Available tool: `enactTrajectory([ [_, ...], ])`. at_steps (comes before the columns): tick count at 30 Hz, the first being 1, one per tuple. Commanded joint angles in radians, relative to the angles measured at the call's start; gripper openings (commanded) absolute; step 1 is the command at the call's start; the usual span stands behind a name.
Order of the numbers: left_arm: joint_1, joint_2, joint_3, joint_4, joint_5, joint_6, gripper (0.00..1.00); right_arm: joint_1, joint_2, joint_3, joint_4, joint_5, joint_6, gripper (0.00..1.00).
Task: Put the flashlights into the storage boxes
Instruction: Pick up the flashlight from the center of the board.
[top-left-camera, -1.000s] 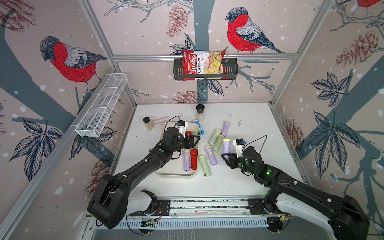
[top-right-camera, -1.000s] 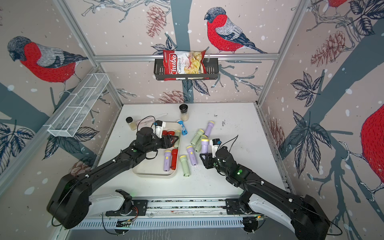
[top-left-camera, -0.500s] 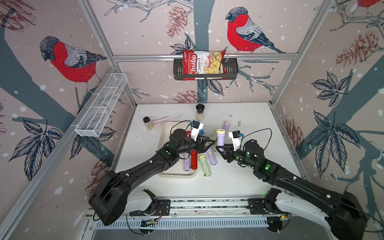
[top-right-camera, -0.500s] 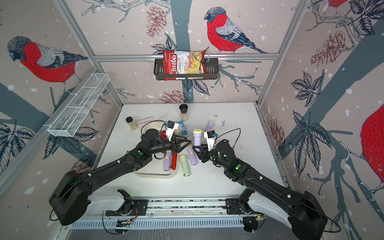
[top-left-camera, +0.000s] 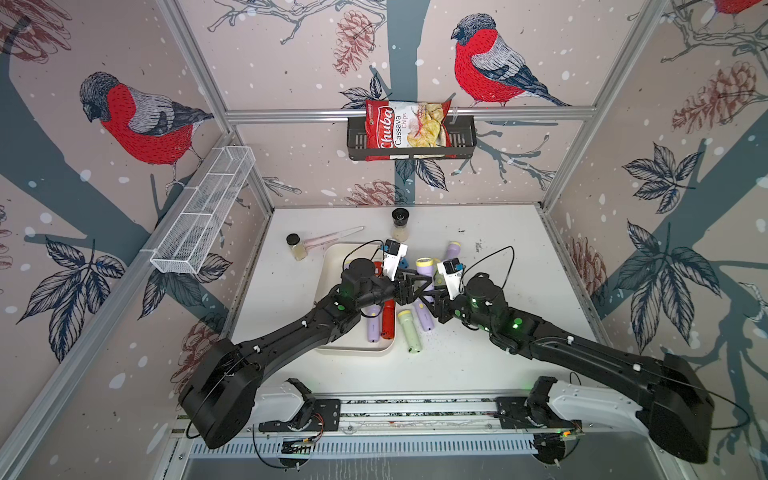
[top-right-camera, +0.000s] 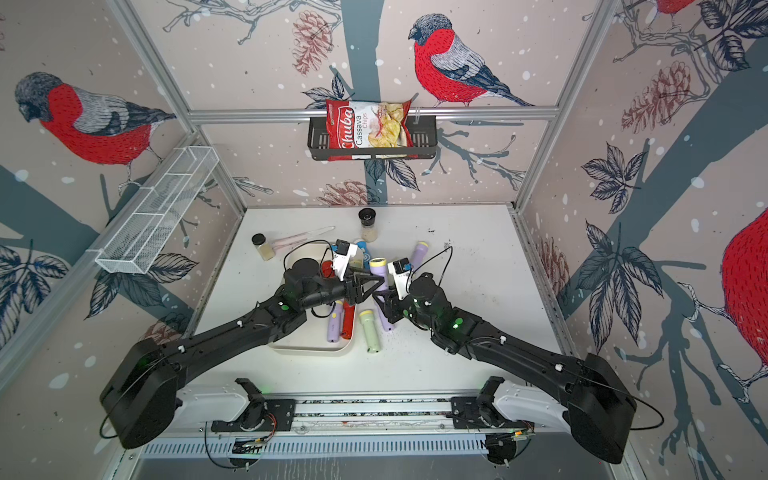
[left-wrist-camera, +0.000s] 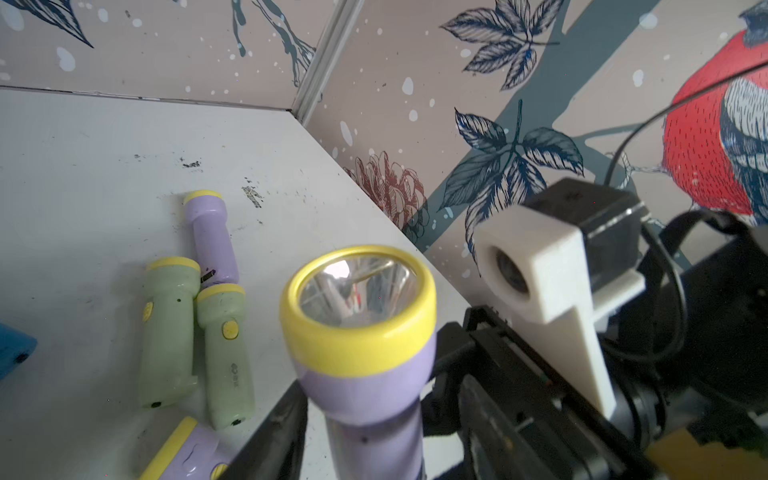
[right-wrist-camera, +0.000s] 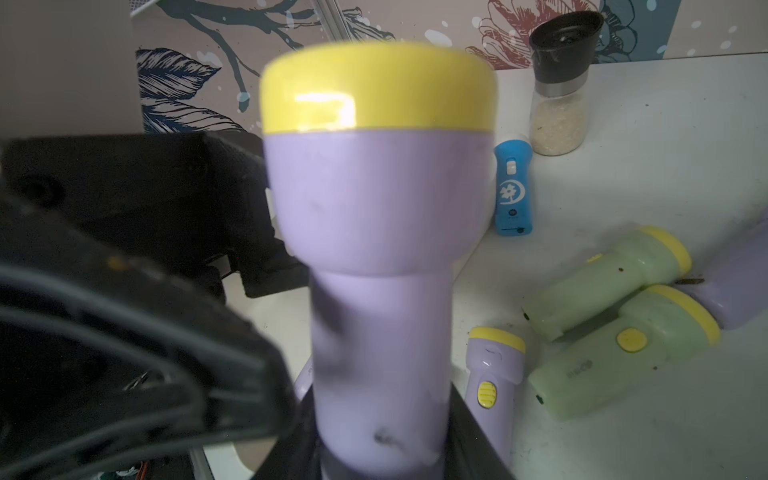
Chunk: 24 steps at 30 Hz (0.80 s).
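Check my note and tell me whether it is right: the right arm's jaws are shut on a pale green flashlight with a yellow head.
One thing is wrong: the colour. The flashlight that the right gripper has its jaws shut on is lilac, not pale green, as the right wrist view shows. The rest stands: the jaws are shut on it and its head is yellow.

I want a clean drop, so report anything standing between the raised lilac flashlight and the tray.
The left gripper sits beside the lilac flashlight, held upright by the right gripper, on the tray side, and its arm lies over the tray. Nothing else visible intervenes.
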Motion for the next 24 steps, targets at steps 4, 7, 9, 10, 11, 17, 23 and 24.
enactTrajectory([
  [4,-0.001,-0.001,0.000,0.084,-0.059,-0.051,0.55,0.050,0.047,0.042,-0.022,0.114,-0.056,0.29],
  [7,-0.002,-0.001,-0.004,0.097,-0.075,-0.064,0.52,0.067,0.069,0.059,-0.026,0.128,-0.066,0.29],
  [9,-0.001,-0.001,-0.012,0.110,-0.077,-0.073,0.52,0.075,0.080,0.068,-0.023,0.132,-0.072,0.29],
  [10,-0.001,0.000,-0.013,0.116,-0.079,-0.076,0.52,0.078,0.084,0.071,-0.023,0.133,-0.075,0.29],
  [11,-0.001,-0.001,-0.015,0.114,-0.087,-0.080,0.53,0.083,0.088,0.074,-0.021,0.133,-0.078,0.29],
  [17,-0.001,-0.007,-0.026,0.117,-0.123,-0.097,0.50,0.097,0.105,0.083,-0.017,0.137,-0.084,0.30],
  [23,-0.001,-0.024,-0.026,0.070,-0.163,-0.088,0.40,0.106,0.110,0.085,-0.020,0.149,-0.083,0.30],
  [24,-0.001,-0.032,-0.026,0.054,-0.177,-0.083,0.38,0.109,0.108,0.083,-0.022,0.151,-0.083,0.30],
])
